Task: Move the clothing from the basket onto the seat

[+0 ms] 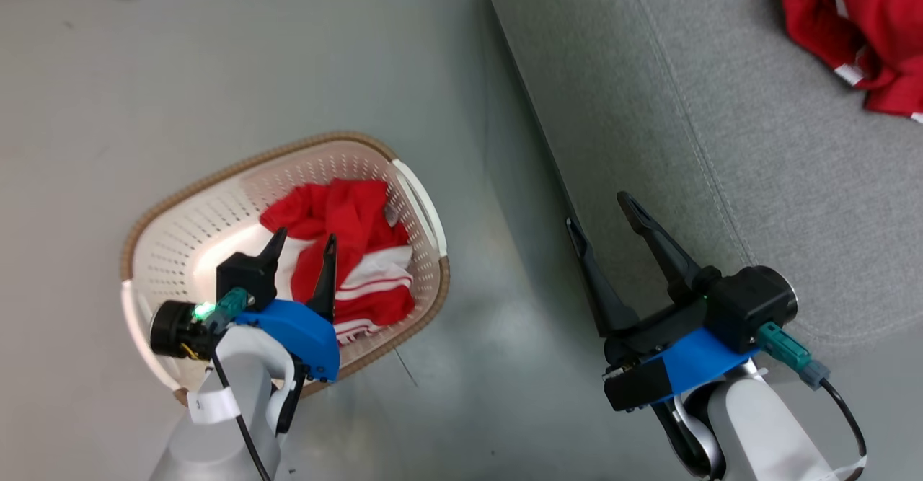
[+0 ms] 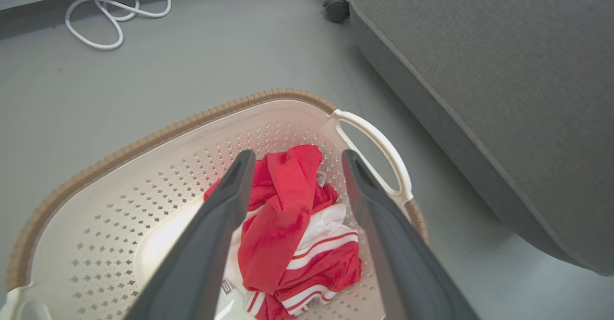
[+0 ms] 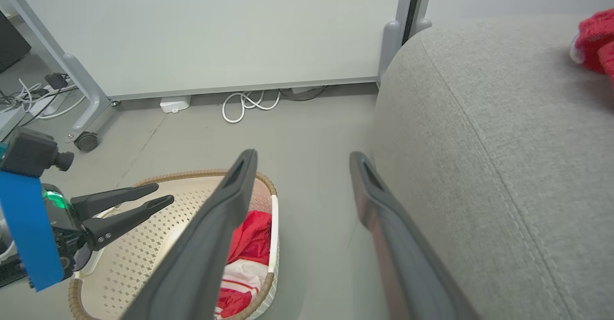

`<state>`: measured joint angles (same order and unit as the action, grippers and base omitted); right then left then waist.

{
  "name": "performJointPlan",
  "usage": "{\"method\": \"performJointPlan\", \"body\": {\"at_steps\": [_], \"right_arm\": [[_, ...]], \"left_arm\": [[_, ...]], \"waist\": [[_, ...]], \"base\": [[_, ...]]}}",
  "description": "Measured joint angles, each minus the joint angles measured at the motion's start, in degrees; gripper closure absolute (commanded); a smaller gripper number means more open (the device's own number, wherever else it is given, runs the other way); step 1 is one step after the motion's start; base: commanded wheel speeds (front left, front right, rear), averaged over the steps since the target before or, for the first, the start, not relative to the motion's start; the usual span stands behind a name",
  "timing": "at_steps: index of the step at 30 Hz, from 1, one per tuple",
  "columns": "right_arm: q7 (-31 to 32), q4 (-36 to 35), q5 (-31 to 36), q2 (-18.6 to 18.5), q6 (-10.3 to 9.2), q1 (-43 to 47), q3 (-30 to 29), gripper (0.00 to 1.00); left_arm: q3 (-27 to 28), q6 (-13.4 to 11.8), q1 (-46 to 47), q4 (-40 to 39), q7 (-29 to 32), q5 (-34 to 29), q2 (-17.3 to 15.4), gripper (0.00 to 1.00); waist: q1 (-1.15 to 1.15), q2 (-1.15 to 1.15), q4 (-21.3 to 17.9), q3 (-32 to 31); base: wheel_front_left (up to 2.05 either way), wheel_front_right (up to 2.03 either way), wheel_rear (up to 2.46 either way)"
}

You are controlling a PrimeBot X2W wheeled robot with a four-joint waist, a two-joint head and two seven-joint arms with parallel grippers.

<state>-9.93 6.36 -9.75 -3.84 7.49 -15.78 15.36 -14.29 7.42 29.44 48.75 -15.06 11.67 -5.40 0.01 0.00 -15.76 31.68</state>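
Your left tool and right tool both gape empty; sink the left straight into the basket and pinch the garment's raised fold.

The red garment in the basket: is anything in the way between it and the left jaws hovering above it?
Nothing visible does. The left jaws stand open over the red garment, which lies uncovered in the open-topped basket. Only air shows between them.
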Motion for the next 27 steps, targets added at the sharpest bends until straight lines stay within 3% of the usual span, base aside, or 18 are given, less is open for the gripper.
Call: {"method": "performJointPlan", "body": {"at_steps": [17,27], "right_arm": [[-4.03,0.42,-2.55,0.78,0.0,-6.21,5.65,0.0],[-4.98,0.76,-5.28,0.85,0.0,-8.27,8.24,0.0]], "left_arm": [[-8.15,0.01,15.21,11.18,0.34,3.5,-6.55,0.0],[-10.59,0.01,18.96,14.29,0.89,6.22,-8.8,0.0]], "waist": [[0.0,0.0,-4.6,15.55],[0.0,0.0,-7.42,20.4]], "base": [[0.0,0.0,0.0],[0.0,0.0,0.0]]}}
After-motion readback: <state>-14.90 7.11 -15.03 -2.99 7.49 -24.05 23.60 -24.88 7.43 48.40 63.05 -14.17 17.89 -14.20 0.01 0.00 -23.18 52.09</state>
